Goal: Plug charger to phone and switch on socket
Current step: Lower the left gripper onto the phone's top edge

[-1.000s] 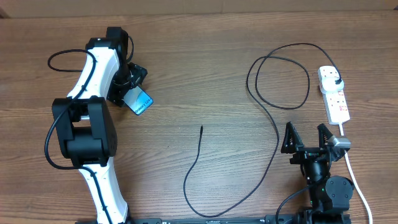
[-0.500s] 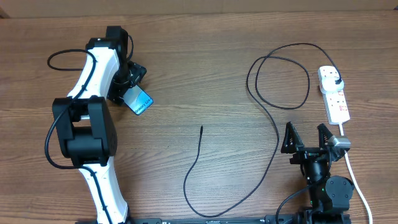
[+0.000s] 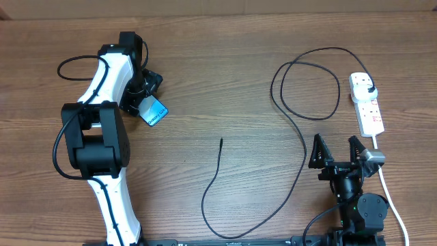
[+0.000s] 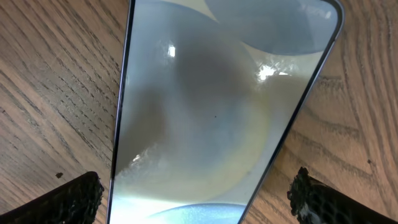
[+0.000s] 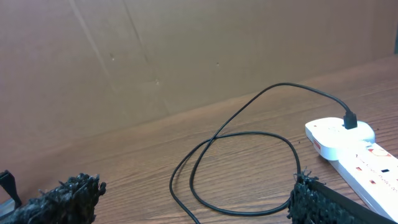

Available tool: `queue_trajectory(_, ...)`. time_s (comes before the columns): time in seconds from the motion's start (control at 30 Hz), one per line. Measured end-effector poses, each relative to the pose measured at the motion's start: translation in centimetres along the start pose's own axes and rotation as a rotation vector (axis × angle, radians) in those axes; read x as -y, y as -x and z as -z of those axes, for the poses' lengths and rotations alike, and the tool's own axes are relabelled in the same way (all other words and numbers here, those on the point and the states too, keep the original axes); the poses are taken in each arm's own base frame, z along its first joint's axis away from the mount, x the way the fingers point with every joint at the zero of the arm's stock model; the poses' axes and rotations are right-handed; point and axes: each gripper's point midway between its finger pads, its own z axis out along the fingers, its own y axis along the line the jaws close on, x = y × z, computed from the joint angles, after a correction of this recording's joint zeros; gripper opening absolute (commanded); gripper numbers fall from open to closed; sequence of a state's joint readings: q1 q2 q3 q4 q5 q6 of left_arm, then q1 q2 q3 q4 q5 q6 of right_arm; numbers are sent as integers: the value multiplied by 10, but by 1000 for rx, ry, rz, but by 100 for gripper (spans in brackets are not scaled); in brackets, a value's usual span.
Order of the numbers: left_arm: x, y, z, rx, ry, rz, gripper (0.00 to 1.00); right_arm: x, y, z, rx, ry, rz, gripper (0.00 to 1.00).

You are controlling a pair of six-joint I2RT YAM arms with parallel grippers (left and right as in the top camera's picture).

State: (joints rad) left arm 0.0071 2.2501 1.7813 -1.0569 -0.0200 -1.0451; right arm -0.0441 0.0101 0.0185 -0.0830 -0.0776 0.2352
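1. The wooden table point(image 3: 225, 82) fills the overhead view.
2. The left arm point(image 3: 102, 137) reaches from the lower left to the upper left of the frame. Its left gripper point(image 4: 196, 202) hangs over the phone with the jaws spread wide. One finger stands on each side of the phone, wood shows in both gaps, and nothing is clamped.
3. The charger point(image 3: 304, 147) loops at the upper right and sweeps down to the bottom centre. Its tip point(image 3: 220, 142) lies loose at mid-frame, well apart from the phone. Its plug point(image 3: 369, 87) sits in the socket's upper outlet.
4. The right gripper point(image 3: 336, 152), at the lower right, is spread wide and empty, just beside the cable.
5. The socket point(image 3: 369, 106) lies at the right edge, and its white cord point(image 3: 389, 191) trails down.
6. The phone point(image 3: 154, 112) lies at the upper left, screen up.
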Motion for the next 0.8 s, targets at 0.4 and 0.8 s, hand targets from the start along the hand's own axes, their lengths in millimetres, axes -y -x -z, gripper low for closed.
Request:
queue_trajectory(0.4,-2,-1,-13,-15,27,0,100,0,0,0,0,0,0,100)
queue_trajectory(0.8,-3,0,-13,-5,33,-1,100,0,0,0,0,0,0,100)
